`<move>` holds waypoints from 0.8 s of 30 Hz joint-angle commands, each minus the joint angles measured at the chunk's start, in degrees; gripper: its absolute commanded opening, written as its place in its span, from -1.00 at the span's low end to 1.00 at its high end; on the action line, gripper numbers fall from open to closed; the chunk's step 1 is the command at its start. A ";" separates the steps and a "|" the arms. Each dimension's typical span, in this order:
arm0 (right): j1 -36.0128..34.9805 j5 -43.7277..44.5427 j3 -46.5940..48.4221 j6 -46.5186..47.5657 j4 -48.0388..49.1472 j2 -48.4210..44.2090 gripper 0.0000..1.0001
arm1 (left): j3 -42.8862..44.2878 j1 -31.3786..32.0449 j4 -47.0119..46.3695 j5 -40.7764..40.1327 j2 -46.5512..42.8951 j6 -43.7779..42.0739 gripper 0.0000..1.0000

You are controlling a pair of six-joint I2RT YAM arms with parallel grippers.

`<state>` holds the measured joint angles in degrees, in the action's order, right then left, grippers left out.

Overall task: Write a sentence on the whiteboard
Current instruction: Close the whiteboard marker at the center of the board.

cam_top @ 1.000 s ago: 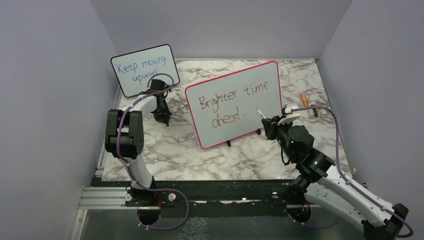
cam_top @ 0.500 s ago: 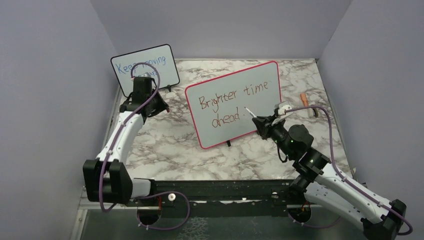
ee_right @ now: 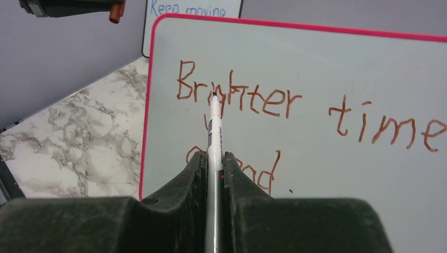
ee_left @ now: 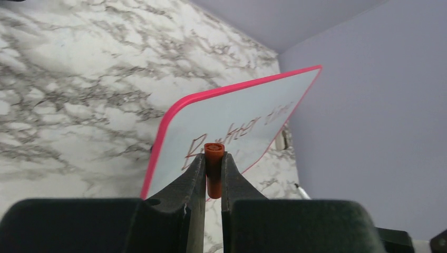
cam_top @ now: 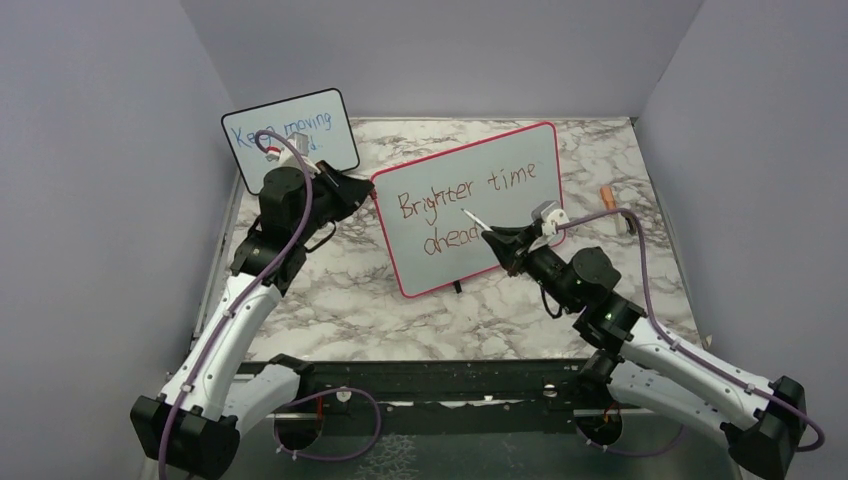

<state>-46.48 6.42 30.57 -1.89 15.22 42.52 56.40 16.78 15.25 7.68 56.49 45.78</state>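
Observation:
The whiteboard (cam_top: 520,190), framed in red-pink, stands tilted at mid-table. The sentence (cam_top: 465,205) "Brighter time ahead." runs across it in two reddish-brown lines. My right gripper (cam_top: 497,240) is shut on a white marker (cam_top: 476,221) in front of the board's lower middle. In the right wrist view the marker (ee_right: 213,132) points at the "g" of the sentence (ee_right: 295,105); I cannot tell if the tip touches the board. My left gripper (cam_top: 355,185) hovers by the board's left edge. The left wrist view shows it (ee_left: 213,161) shut on an orange cap (ee_left: 214,171).
A smaller black-framed board (cam_top: 290,140) with blue writing stands at the back left, partly behind the left arm. An orange object (cam_top: 607,196) lies on the marble table near the right wall. Grey walls close in on three sides.
The left arm swung up and rightward from beside the small board to the big board's left edge. The right gripper slid left along the board with the marker.

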 commanded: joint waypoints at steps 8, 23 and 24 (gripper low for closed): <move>-10.35 5.99 -0.93 9.56 21.23 6.83 -0.98 | -6.04 9.27 -20.52 -1.31 -1.20 11.85 -1.00; -16.10 12.35 -1.55 12.54 31.52 14.12 -0.98 | -10.02 15.77 -26.27 -4.94 -0.73 14.64 -1.00; -16.14 12.14 -1.34 12.42 31.50 14.47 -0.98 | -10.22 15.92 -26.43 -5.37 -0.82 14.75 -1.00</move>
<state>-62.06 16.80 29.10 10.11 42.17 55.77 46.57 31.79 -7.70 4.95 56.10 59.42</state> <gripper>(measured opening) 0.163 0.122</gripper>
